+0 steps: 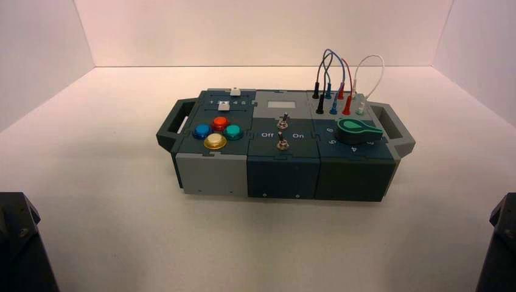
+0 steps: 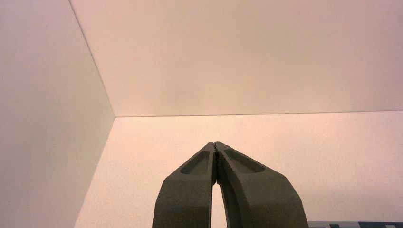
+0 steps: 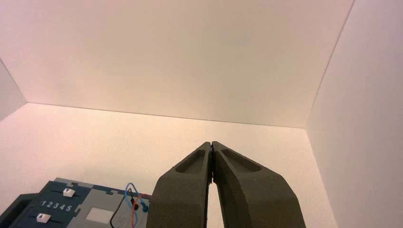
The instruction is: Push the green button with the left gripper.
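box: dark teal and grey plastic panel box (image 1: 286, 161) with a handle at each end, standing mid-table, its front face toward the arms
table: bare white tabletop (image 1: 255, 243) open on all 4 sides of the box, with wide free room in front and to the left
walls: white enclosure walls (image 1: 261, 30) behind and at both sides, well apart from the box
green button: round teal-green dome button (image 1: 233, 131) on the box's left top section, right-hand one of a cluster of 4; nothing touches it
neighbours: red button (image 1: 219, 123) just behind it, blue button (image 1: 202, 131) at the cluster's left, yellow button (image 1: 215, 141) in front
left gripper: dark tapered fingers (image 2: 215, 148) clenched tip to tip, grasping nothing, aimed at empty tabletop and the wall corner; only a sliver of the box's edge shows in the left wrist view
left arm: black arm piece (image 1: 21, 243) at the lower left edge of the high view, well apart from the box
right gripper: dark tapered fingers (image 3: 211, 146) pressed together, grasping nothing, parked beyond the box's right end
writing: "Off" and "On" flank the 2 toggle switches (image 1: 282, 134) on the centre section; "1 2 3 4 5" sits between the 2 white sliders (image 3: 56, 205) in the right wrist view
wires: black, blue, red and white looped leads (image 1: 341, 85) plugged in at the right rear
knob: green pointer knob (image 1: 359, 129) at the right front; some of its numerals legible
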Controlling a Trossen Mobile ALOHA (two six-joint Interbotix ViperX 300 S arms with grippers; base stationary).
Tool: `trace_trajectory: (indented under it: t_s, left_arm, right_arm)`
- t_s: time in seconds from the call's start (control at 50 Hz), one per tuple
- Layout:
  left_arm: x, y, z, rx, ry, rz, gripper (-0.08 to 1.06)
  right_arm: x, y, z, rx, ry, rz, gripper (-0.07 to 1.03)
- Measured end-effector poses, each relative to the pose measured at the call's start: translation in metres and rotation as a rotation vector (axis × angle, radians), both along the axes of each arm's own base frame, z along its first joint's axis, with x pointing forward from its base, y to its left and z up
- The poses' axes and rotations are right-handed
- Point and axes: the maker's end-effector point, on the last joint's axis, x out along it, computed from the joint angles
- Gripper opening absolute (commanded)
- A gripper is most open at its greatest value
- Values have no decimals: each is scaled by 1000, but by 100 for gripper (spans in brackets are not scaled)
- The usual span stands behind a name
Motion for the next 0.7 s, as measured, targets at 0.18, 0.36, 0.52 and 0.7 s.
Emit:
trace_trajectory:
  t_s: [0.18, 0.36, 0.52, 0.7]
  left_arm:
    - [0, 0, -1, 0, 3, 0, -3]
    - [0, 0, -1, 0, 3, 0, -3]
    - [-3, -1, -12, 3, 69, -4, -3]
    - [-8, -22, -30, 14, 170, -72, -3]
  right_arm:
    - [0, 0, 0, 0, -2, 0, -2]
    - [0, 0, 0, 1, 0, 0, -2]
    - [2, 0, -2, -1, 9, 2, -2]
    - [7, 2, -15, -5, 72, 5, -2]
